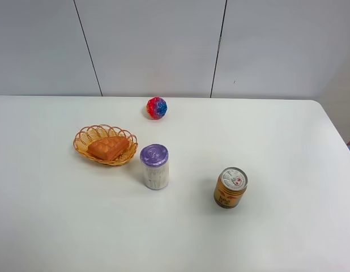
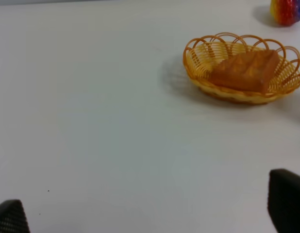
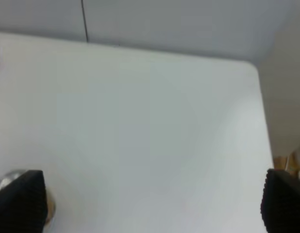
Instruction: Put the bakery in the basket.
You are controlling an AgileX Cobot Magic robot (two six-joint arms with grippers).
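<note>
The bakery (image 1: pixel 109 148), an orange-brown waffle-like wedge, lies inside the oval wicker basket (image 1: pixel 83 137) at the table's left middle. Both also show in the left wrist view, the bakery (image 2: pixel 245 71) resting in the basket (image 2: pixel 197 60). My left gripper (image 2: pixel 147 213) is open and empty, its dark fingertips (image 2: pixel 286 204) wide apart over bare table, well back from the basket. My right gripper (image 3: pixel 150 204) is open and empty over the right part of the table. Neither arm shows in the exterior high view.
A red-and-blue ball (image 1: pixel 156 107) sits near the back edge. A white can with a purple lid (image 1: pixel 154 166) stands just right of the basket. An orange can (image 1: pixel 230 187) stands right of centre; its top peeks beside a right fingertip (image 3: pixel 7 180).
</note>
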